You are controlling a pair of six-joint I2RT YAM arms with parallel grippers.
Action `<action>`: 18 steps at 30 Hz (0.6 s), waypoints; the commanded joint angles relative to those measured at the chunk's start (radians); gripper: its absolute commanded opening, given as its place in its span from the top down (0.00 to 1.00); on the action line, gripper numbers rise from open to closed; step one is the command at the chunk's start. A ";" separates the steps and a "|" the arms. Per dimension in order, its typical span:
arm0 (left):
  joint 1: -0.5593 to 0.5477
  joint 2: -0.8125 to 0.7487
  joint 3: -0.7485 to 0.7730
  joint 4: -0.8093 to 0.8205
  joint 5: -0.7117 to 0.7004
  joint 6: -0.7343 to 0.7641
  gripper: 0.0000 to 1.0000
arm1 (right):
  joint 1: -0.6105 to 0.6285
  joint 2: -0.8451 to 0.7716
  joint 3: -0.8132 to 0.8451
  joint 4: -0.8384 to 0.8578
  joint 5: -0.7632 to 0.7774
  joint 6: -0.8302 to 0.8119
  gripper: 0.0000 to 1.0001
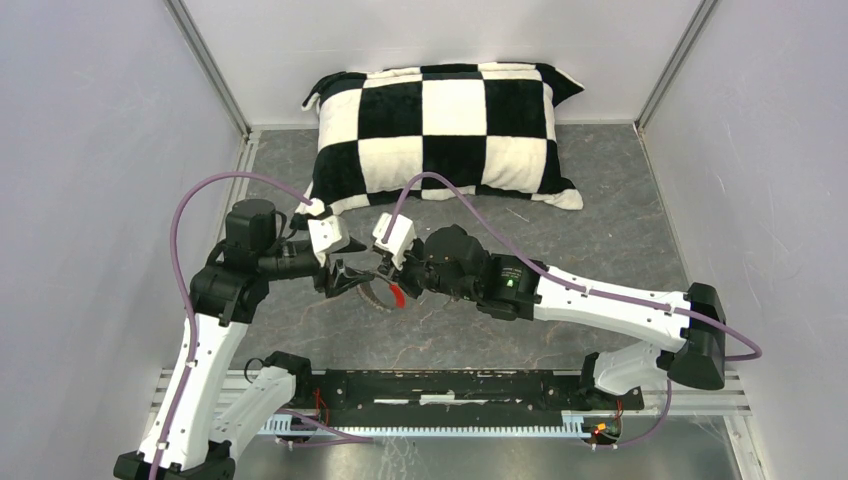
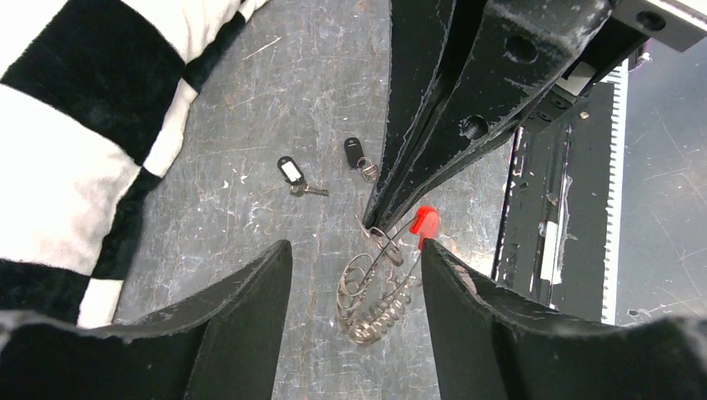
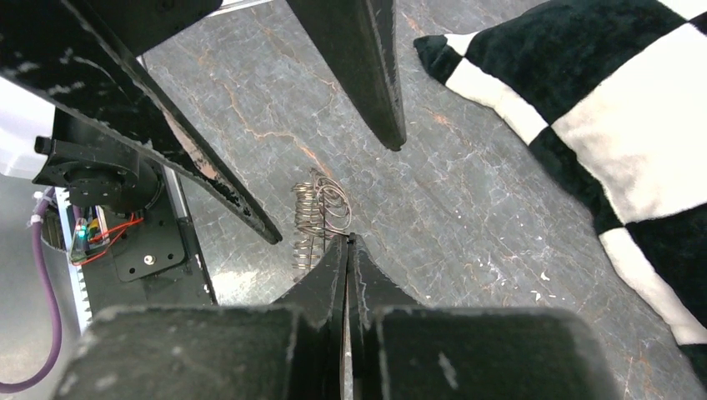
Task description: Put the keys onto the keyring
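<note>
The keyring, a silvery coiled-wire loop with a red sleeve, hangs above the table. My right gripper is shut on its wire near the sleeve. The right wrist view shows that gripper closed, with the coil just past its tips. My left gripper is open, its fingers on either side of the coil without touching it. Two keys with black heads lie on the table beyond: one with a white label, the other beside it. In the top view both grippers meet at the keyring, and the keys are hidden.
A black-and-white checkered pillow lies at the back of the grey table, close to the keys in the left wrist view. A black rail runs along the near edge. White walls enclose both sides.
</note>
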 commanded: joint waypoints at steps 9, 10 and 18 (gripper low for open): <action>-0.003 0.050 0.025 -0.079 0.020 0.043 0.46 | 0.030 0.013 0.095 0.027 0.098 -0.019 1.00; -0.003 0.062 0.029 -0.092 0.019 0.045 0.48 | 0.032 0.013 0.096 0.027 0.102 -0.021 1.00; -0.003 0.091 0.026 -0.143 0.013 0.081 0.57 | 0.037 0.002 0.098 0.028 0.133 -0.042 1.00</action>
